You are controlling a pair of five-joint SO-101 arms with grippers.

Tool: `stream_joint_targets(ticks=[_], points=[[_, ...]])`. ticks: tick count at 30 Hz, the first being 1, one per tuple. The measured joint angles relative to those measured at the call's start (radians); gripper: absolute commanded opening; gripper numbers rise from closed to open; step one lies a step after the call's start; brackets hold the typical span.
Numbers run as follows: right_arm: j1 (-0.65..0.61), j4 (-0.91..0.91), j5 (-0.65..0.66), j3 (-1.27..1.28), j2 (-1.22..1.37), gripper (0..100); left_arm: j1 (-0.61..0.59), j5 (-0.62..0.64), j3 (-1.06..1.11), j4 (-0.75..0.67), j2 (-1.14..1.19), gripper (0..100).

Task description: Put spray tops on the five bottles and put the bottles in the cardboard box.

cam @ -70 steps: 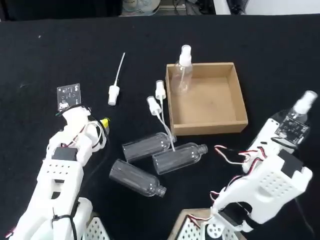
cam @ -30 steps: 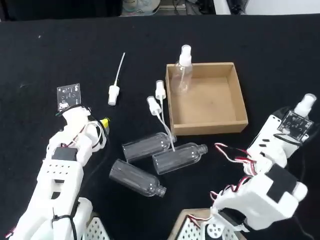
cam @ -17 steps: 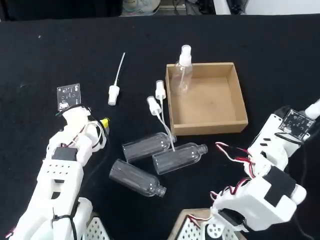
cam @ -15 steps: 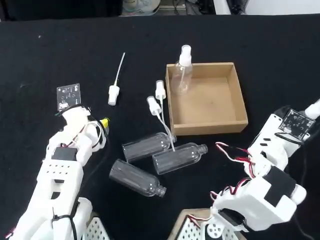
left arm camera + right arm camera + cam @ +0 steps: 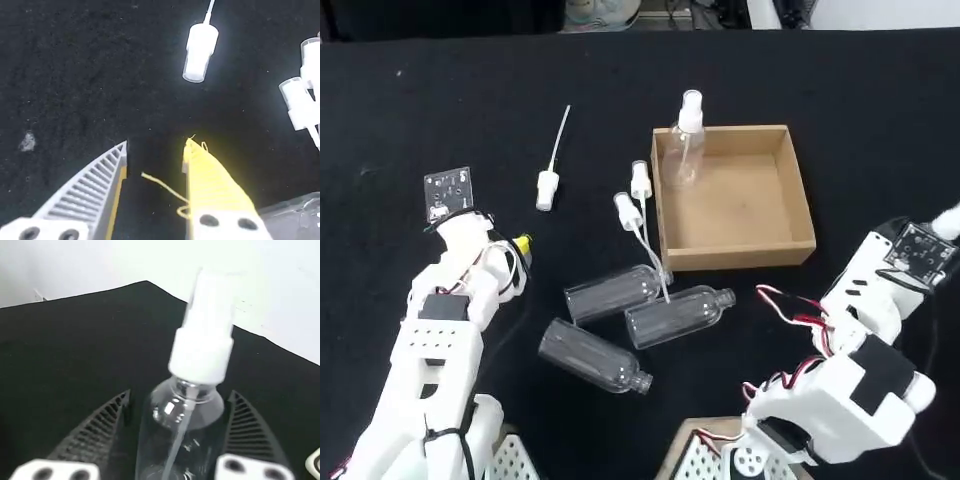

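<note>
Bottles (image 5: 612, 291) (image 5: 678, 314) (image 5: 592, 357) (image 5: 685, 152), three bare, one boxed, three tops (image 5: 548, 188) (image 5: 640, 180) (image 5: 625, 208), right claw (image 5: 178, 396) open around capped bottle (image 5: 201, 357), left claw (image 5: 156, 144) spread

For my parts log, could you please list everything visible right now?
Cardboard box: one, brown, right of centre.
Capped bottle: one, clear, upright in the box's far left corner.
Open bottles: three, clear, lying beside the box's near left corner.
Loose spray tops: three, white, left of the box.
Other bottle: one, clear, capped, at the table's right edge.
Table: one, black.
Left gripper: one, open, above bare table.
Right gripper: one, fingers open around the other bottle.
</note>
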Motion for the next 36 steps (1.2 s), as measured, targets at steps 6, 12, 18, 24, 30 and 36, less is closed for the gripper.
stream_joint_targets(ticks=[6,12,18,24,30,36], points=[[0.0,0.0,0.0,0.0,0.0,24.3,0.0,0.0,0.0,0.0,0.0,18],[0.0,0.0,0.0,0.0,0.0,29.9,0.0,0.0,0.0,0.0,0.0,18],[0.0,0.0,0.0,0.0,0.0,30.0,0.0,0.0,0.0,0.0,0.0,18],[0.0,0.026,0.0,-0.002,-0.051,30.0,0.0,0.0,0.0,-0.002,0.0,18],[0.0,0.183,0.0,-0.006,-0.152,30.0,0.0,0.0,0.0,-0.002,0.0,18],[0.0,0.203,0.0,-0.006,-0.164,30.0,0.0,0.0,0.0,-0.002,0.0,18]])
